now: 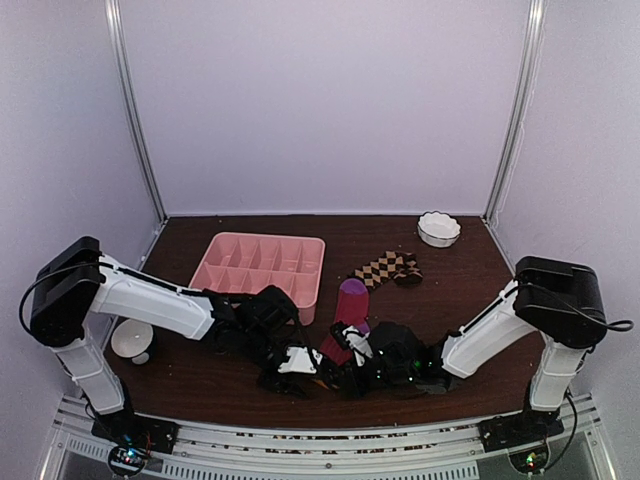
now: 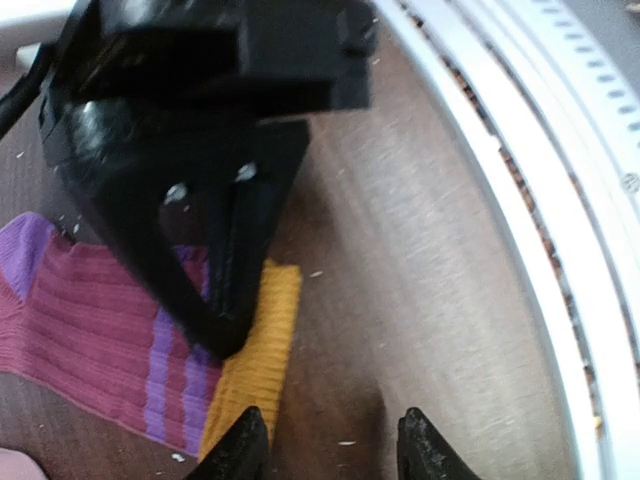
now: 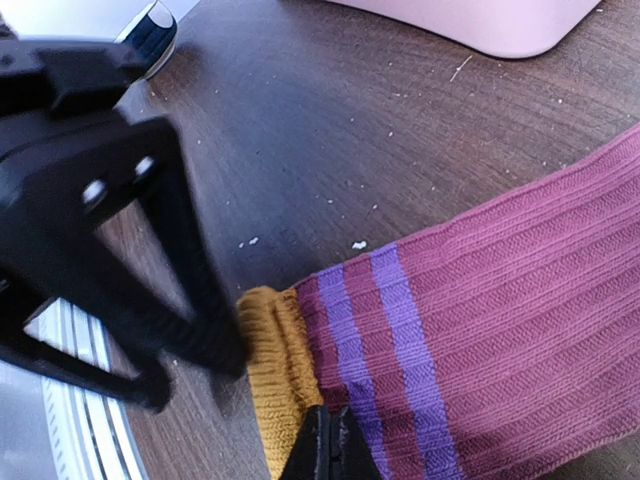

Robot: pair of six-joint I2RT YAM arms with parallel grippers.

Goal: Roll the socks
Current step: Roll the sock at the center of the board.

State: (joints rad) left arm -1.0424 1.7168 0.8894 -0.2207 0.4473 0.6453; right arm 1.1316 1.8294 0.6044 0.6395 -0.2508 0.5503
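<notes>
Tabletop (image 1: 200,378) of dark brown wood grain, flecked with pale crumbs, is shown boxed in by plain pale-lilac walls (image 1: 320,100). Slim aluminium posts (image 1: 136,110) are seen at the far corners and a perforated metal rail (image 1: 330,447) along the near edge.

A glossy pink plastic tray (image 1: 260,268), divided into small square cells, is set at 10 o'clock from the table's centre. A scalloped white bowl (image 1: 438,228) is placed far out at 2 o'clock. A small smooth white bowl (image 1: 132,340) is seen at 9 o'clock, beside the left arm.

The checkered sock (image 1: 388,268), brown and tan, is seen crumpled at 2 o'clock, between the centre and the scalloped bowl, well apart from both grippers. The magenta sock (image 1: 348,308), a ribbed knit, is laid flat from the centre toward 6 o'clock, with purple stripes and the orange cuff (image 3: 270,370) at its near end.

That cuff is pinched by the right gripper (image 3: 325,452), its black jaws closed fully on the fabric edge. The left gripper (image 2: 330,447) is positioned low at the cuff's 9 o'clock side, jaws parted partway, with only bare wood seen between them. Whether one fingertip brushes the cuff cannot be told from the blurred wrist view.
</notes>
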